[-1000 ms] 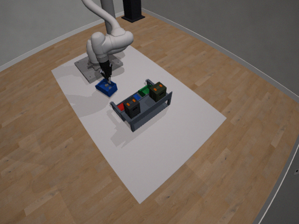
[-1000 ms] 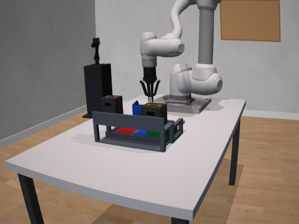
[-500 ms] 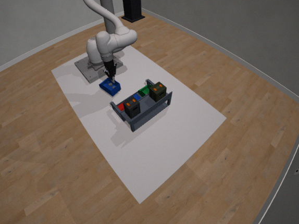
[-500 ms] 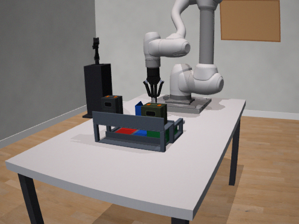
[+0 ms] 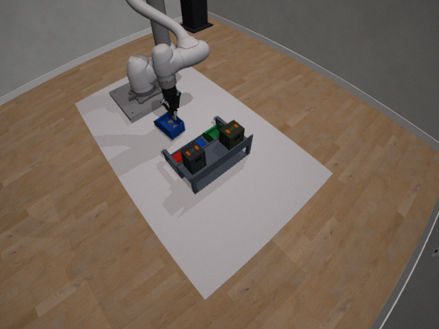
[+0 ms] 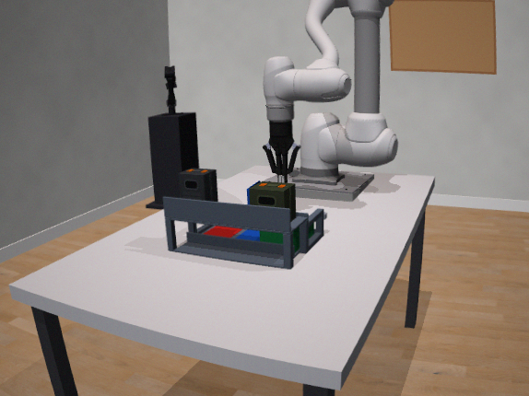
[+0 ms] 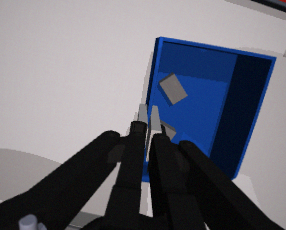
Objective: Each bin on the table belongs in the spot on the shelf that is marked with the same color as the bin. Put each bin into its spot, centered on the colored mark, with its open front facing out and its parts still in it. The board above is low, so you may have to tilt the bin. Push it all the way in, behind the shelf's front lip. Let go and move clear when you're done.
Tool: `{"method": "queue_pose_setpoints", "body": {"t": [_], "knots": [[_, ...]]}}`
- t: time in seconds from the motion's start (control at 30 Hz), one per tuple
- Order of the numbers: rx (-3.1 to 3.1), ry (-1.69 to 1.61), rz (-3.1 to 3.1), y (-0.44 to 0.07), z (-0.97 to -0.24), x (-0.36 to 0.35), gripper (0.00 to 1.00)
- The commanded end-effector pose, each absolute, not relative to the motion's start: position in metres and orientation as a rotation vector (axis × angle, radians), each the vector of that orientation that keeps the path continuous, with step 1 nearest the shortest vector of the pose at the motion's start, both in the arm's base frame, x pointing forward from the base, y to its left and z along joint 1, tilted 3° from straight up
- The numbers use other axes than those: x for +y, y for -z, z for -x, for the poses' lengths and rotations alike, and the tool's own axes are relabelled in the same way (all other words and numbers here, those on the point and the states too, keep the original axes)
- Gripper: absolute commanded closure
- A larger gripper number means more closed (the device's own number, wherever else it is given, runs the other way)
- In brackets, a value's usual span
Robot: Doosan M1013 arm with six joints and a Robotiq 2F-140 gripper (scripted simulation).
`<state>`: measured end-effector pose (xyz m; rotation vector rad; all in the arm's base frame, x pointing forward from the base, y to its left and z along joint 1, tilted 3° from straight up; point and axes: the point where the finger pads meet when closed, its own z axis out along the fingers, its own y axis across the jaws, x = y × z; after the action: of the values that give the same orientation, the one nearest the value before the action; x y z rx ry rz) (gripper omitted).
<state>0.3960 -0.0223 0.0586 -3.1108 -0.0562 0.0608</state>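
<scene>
The blue bin (image 5: pixel 167 131) (image 6: pixel 248 193) (image 7: pixel 200 107) is behind the shelf, by the arm's base. Grey parts (image 7: pixel 173 89) lie in it. My gripper (image 5: pixel 174 115) (image 6: pixel 282 180) (image 7: pixel 146 116) is shut on one side wall of this bin, fingers pointing down. Whether the bin touches the table is hard to tell. The shelf (image 5: pixel 223 165) (image 6: pixel 221 209) has a bare red mark (image 5: pixel 177 156) (image 6: pixel 223 232) and a bare blue mark (image 5: pixel 200 142) (image 6: pixel 249 235). A green bin (image 5: pixel 212 132) (image 6: pixel 271 237) sits at the shelf's end beside the blue mark; its parts cannot be made out.
A black crate (image 5: pixel 193 158) (image 6: pixel 198 186) and an olive crate (image 5: pixel 232 135) (image 6: pixel 272 200) stand on the shelf's upper board, near its two ends. The arm's base plate (image 5: pixel 131 115) (image 6: pixel 332 193) lies behind the blue bin.
</scene>
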Motion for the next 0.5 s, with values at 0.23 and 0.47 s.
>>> {"method": "queue_pose_setpoints", "body": {"t": [0.23, 0.47], "knots": [[0.017, -0.062, 3.113, -0.058, -0.410, 0.001, 0.90], [0.063, -0.063, 3.113, -0.058, -0.418, 0.016, 0.90]]}}
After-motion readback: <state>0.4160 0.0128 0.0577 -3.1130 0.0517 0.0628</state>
